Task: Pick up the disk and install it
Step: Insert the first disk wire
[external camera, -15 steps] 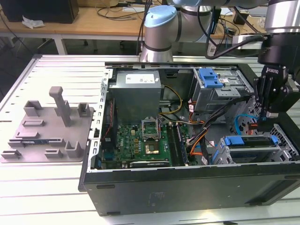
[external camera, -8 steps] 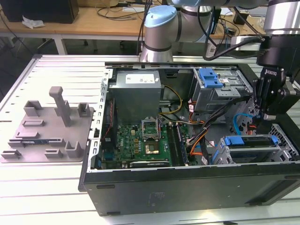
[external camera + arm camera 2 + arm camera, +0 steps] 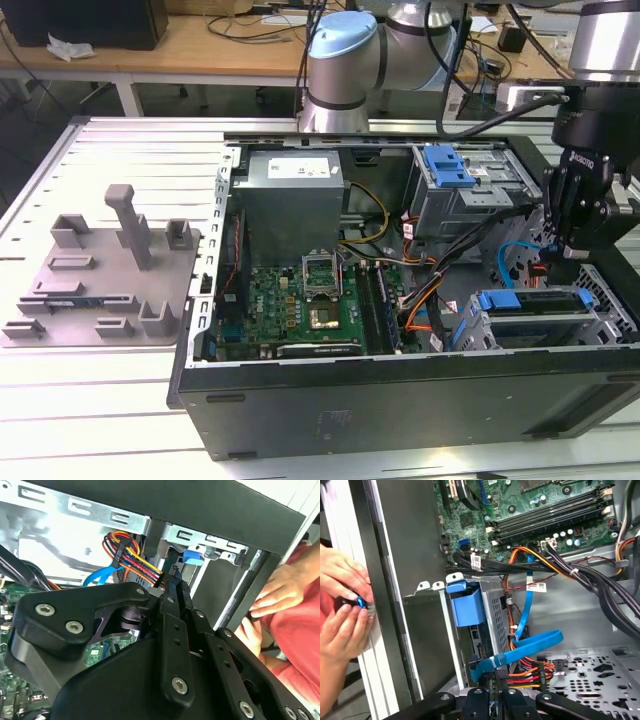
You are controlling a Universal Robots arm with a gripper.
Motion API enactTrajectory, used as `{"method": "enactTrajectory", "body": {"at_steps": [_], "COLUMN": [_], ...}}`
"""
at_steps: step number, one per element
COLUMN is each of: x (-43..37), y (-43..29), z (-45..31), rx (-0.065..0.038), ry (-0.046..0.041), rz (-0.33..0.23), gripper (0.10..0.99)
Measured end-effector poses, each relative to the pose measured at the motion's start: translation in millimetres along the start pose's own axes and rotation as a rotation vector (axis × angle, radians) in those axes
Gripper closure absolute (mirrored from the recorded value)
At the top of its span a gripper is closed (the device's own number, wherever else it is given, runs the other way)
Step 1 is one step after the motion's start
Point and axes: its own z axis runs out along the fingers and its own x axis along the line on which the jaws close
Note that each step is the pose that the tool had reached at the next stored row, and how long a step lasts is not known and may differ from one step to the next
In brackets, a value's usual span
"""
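The disk [image 3: 530, 300], edged by its blue plastic bracket, sits in the drive bay at the open computer case's corner, at the exterior view's right. In the first wrist view its blue bracket [image 3: 467, 605] stands beside the bay's silver perforated wall. A blue corner of the disk [image 3: 192, 556] shows in the second wrist view. My black gripper [image 3: 572, 250] hangs above the case just behind that bay. Its fingers are closed on something thin in both wrist views, and the gripper [image 3: 499, 675] is over a bundle of coloured cables. The gripper [image 3: 175, 572] points toward the bay.
A person's hands [image 3: 345, 610] hold a small black device away from the case. The hands [image 3: 280, 595] also show past the wall. A blue flat cable [image 3: 525, 647], the motherboard [image 3: 300, 300], a grey power box [image 3: 295, 190] and a blue-tabbed cage [image 3: 450, 170] crowd the case. A grey fixture plate [image 3: 100, 270] lies left.
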Motion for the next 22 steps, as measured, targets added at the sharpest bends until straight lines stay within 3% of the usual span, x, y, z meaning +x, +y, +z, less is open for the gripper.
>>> {"method": "enactTrajectory", "body": {"at_steps": [1, 8, 13, 22], "x": [1.7, 11.9, 21.2, 29.9], "y": [0.0, 1.6, 1.3, 2.9], "z": [-0.4, -1.5, 2.0, 5.1], "rx": [0.000, -0.002, -0.005, 0.006], "ry": [-0.0087, -0.0416, -0.0822, -0.1292], "rz": [0.000, 0.003, -0.004, -0.043], "gripper": [0.918, 0.918, 0.918, 0.918]}}
